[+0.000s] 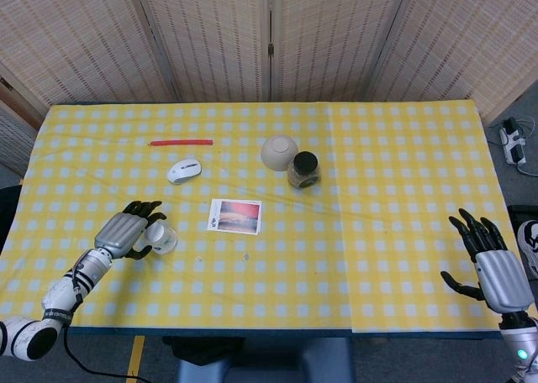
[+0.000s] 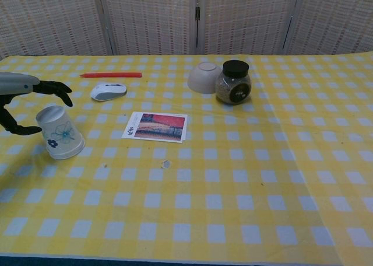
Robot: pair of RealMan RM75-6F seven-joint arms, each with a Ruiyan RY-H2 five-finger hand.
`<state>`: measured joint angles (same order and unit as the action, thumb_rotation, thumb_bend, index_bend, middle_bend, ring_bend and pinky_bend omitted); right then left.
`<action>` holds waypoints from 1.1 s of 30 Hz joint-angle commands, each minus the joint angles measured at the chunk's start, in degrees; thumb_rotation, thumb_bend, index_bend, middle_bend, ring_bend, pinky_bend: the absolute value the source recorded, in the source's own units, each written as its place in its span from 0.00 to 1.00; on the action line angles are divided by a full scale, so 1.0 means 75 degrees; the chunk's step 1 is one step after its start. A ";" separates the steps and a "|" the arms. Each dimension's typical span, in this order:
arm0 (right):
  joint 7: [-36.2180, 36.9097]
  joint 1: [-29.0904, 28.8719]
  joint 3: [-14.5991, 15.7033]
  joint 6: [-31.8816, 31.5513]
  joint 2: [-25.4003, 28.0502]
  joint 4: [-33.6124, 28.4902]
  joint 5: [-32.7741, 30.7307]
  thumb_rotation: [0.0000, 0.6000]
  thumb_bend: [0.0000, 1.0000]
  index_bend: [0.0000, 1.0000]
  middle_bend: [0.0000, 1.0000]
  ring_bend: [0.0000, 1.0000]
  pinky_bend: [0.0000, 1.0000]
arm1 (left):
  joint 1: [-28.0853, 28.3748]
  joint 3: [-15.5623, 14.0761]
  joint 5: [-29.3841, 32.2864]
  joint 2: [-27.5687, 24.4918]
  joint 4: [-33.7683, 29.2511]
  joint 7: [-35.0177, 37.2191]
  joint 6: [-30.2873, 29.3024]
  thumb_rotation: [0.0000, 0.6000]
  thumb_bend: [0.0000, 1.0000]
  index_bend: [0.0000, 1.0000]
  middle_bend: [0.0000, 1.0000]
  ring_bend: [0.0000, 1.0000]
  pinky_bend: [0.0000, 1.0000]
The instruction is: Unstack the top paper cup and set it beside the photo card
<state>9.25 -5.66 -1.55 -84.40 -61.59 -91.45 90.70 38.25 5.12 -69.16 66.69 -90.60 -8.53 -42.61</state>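
An upside-down stack of white paper cups (image 1: 160, 237) (image 2: 59, 132) with a blue flower print stands left of the photo card (image 1: 235, 216) (image 2: 155, 126). My left hand (image 1: 128, 231) (image 2: 28, 99) is right beside the stack on its left, fingers spread around the upturned base, thumb low on the near side; firm contact is not clear. My right hand (image 1: 492, 266) hovers open at the table's right front edge, far from the cups, holding nothing.
Behind the card lie a white computer mouse (image 1: 184, 170) (image 2: 108, 91) and a red pen (image 1: 181, 142) (image 2: 111, 74). An upturned beige bowl (image 1: 279, 152) (image 2: 203, 77) and a black-lidded jar (image 1: 303, 170) (image 2: 233, 82) stand at centre back. Yellow checked cloth covers the table (image 1: 378, 223).
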 commanded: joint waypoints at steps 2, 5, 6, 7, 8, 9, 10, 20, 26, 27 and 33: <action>0.0038 -0.0003 -0.0002 0.0013 -0.0005 0.0029 -0.0018 1.00 0.28 0.00 0.00 0.09 0.00 | 0.0023 -0.0001 0.0044 0.0027 0.0009 -0.0007 -0.0054 1.00 0.44 0.25 0.04 0.04 0.02; 0.0066 -0.0003 0.0001 0.0018 -0.0013 0.0055 -0.0022 1.00 0.28 0.00 0.00 0.09 0.00 | 0.0029 -0.0011 0.0089 0.0061 0.0011 -0.0030 -0.0121 1.00 0.44 0.26 0.04 0.04 0.02; 0.0077 -0.0002 0.0002 0.0020 -0.0017 0.0066 -0.0026 1.00 0.28 0.00 0.00 0.09 0.00 | 0.0031 -0.0020 0.0102 0.0078 0.0019 -0.0055 -0.0151 1.00 0.44 0.26 0.04 0.05 0.03; 0.0084 -0.0003 0.0003 0.0025 -0.0018 0.0074 -0.0030 1.00 0.28 0.00 0.00 0.09 0.00 | 0.0031 -0.0023 0.0109 0.0095 0.0025 -0.0072 -0.0181 1.00 0.44 0.26 0.04 0.05 0.03; 0.0094 -0.0003 0.0004 0.0030 -0.0020 0.0082 -0.0034 1.00 0.28 0.00 0.00 0.09 0.00 | 0.0030 -0.0021 0.0112 0.0117 0.0034 -0.0082 -0.0218 1.00 0.44 0.27 0.04 0.05 0.03; 0.0103 -0.0005 0.0006 0.0038 -0.0021 0.0090 -0.0038 1.00 0.28 0.00 0.00 0.09 0.00 | 0.0028 -0.0025 0.0116 0.0143 0.0044 -0.0089 -0.0253 1.00 0.44 0.27 0.04 0.05 0.03; 0.0109 -0.0005 0.0007 0.0040 -0.0021 0.0096 -0.0040 1.00 0.28 0.00 0.00 0.09 0.00 | 0.0029 -0.0031 0.0118 0.0159 0.0052 -0.0096 -0.0272 1.00 0.44 0.27 0.04 0.05 0.03; 0.0153 -0.0001 0.0018 0.0061 -0.0027 0.0129 -0.0063 1.00 0.28 0.00 0.00 0.09 0.00 | 0.0057 -0.0056 0.0179 0.0220 0.0076 -0.0170 -0.0413 1.00 0.44 0.31 0.05 0.06 0.04; 0.0157 -0.0002 0.0018 0.0073 -0.0027 0.0134 -0.0075 1.00 0.28 0.00 0.00 0.09 0.00 | 0.0062 -0.0073 0.0192 0.0243 0.0100 -0.0181 -0.0480 1.00 0.44 0.34 0.06 0.07 0.05; 0.0156 -0.0003 0.0018 0.0077 -0.0025 0.0133 -0.0077 1.00 0.28 0.00 0.00 0.09 0.00 | 0.0061 -0.0079 0.0191 0.0249 0.0106 -0.0184 -0.0493 1.00 0.44 0.34 0.06 0.07 0.05; 0.0162 0.0000 0.0019 0.0076 -0.0021 0.0130 -0.0083 1.00 0.28 0.00 0.00 0.09 0.00 | 0.0049 -0.0094 0.0219 0.0216 0.0077 -0.0213 -0.0568 1.00 0.44 0.38 0.08 0.08 0.05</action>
<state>10.47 -5.66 -1.40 -83.83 -61.76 -90.48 90.08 38.65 4.41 -67.55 68.38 -89.95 -10.11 -46.78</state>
